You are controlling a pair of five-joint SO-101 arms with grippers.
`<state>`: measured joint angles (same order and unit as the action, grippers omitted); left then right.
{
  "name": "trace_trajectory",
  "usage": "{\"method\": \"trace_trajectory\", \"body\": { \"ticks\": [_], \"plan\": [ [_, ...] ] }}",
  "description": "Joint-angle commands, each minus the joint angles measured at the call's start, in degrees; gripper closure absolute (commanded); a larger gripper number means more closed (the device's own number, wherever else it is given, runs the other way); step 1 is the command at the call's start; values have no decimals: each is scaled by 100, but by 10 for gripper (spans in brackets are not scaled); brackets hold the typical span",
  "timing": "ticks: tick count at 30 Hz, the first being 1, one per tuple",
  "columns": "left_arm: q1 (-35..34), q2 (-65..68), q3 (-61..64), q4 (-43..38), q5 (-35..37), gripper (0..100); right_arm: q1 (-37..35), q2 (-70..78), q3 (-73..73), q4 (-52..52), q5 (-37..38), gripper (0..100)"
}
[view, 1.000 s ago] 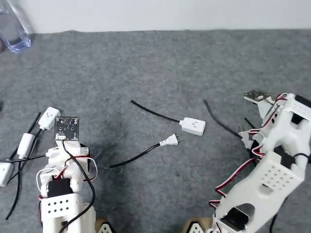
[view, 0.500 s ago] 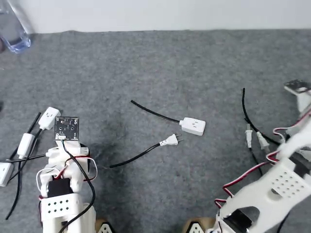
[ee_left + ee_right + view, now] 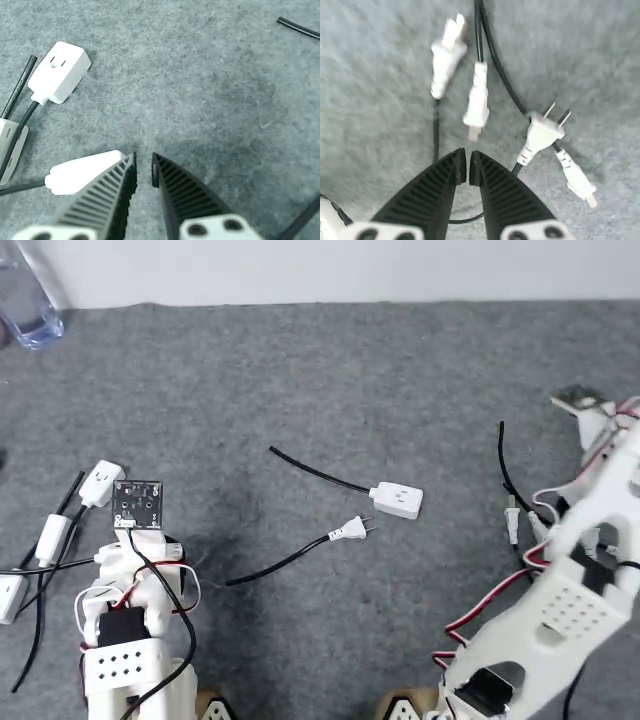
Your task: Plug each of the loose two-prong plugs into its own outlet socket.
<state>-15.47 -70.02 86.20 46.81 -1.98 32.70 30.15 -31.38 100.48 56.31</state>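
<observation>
No plug sits in a socket yet, as far as the pictures show, so the whole job appears to be left. In the middle of the grey worktop point(image 3: 300, 370) a white socket block point(image 3: 397, 500) lies on its black cord. A two-prong plug point(image 3: 349, 530) lies just beside it on the near left, with its prongs turned toward the block but apart from it. At the left edge, more white sockets point(image 3: 100, 483) lie on their cords with nothing in them. At the right side, a bunch of loose plugs point(image 3: 512, 520) lies among black cords.

The left fingers point(image 3: 127, 175) are drawn nearly together with only a narrow slit between them, and they hold nothing. One white socket point(image 3: 60, 71) lies well ahead of the tips, face up. A second white block point(image 3: 82, 171) lies just beside the outer edge of one finger. Whether it touches the finger cannot be told.

The right fingers point(image 3: 457, 167) are also almost closed and empty, and hang over the bunch of loose plugs. A slim white plug point(image 3: 476, 100) lies straight ahead of the tips, near but not between them. A plug with two bare prongs point(image 3: 542, 132) lies off to one side, clear of the fingers. Another plug point(image 3: 447, 55) lies farther off. The fingers would probably have to open before they could take any of them.
</observation>
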Motion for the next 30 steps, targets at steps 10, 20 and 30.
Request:
{"method": "trace_trajectory", "body": {
  "ticks": [10, 20, 30],
  "plan": [
    [18, -70, -22, -88, -62, 945, -2607, -1736, 1864, 198, 176, 824],
    [35, -70, -22, -88, -62, 945, -4277, -2369, 2857, 189, 1591, 915],
    [44, -70, -22, -79, -62, 945, -6343, -2818, 3446, 189, 1644, 917]
  ]
}}
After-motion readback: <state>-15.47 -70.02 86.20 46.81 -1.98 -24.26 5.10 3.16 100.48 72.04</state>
